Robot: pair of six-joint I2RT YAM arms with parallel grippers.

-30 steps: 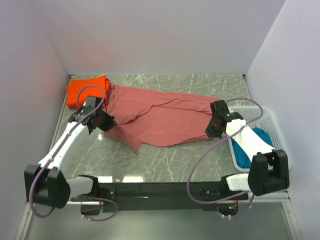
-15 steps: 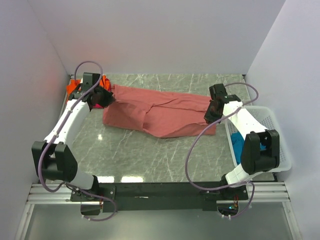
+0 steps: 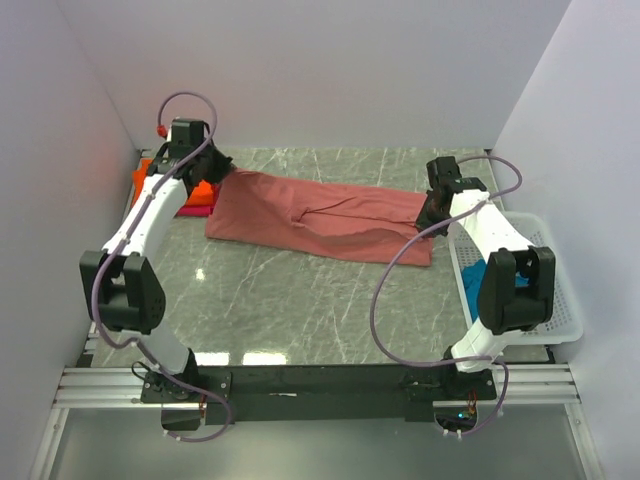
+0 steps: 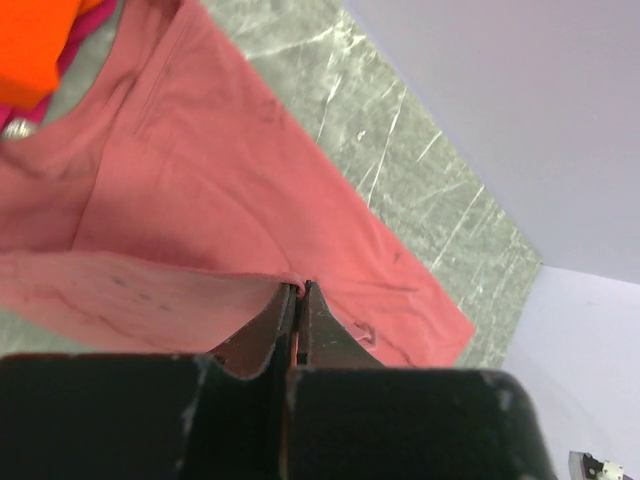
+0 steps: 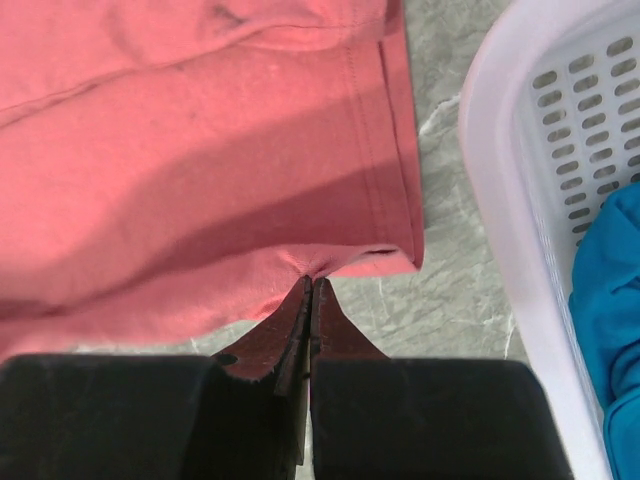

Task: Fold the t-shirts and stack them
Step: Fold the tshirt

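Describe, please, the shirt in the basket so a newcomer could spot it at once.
At the table's right edge stands a white lattice basket. Inside lies the teal-blue shirt, the only blue cloth; the brick-red shirt and orange shirt lie on the table.

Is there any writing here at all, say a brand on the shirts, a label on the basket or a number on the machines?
No text: nothing can be read in any view.
The brick-red shirt, orange shirt and teal shirt: plain cloth, no print or tag showing.
The white basket: only holes, no label.
The left arm and right arm: no legible marking.
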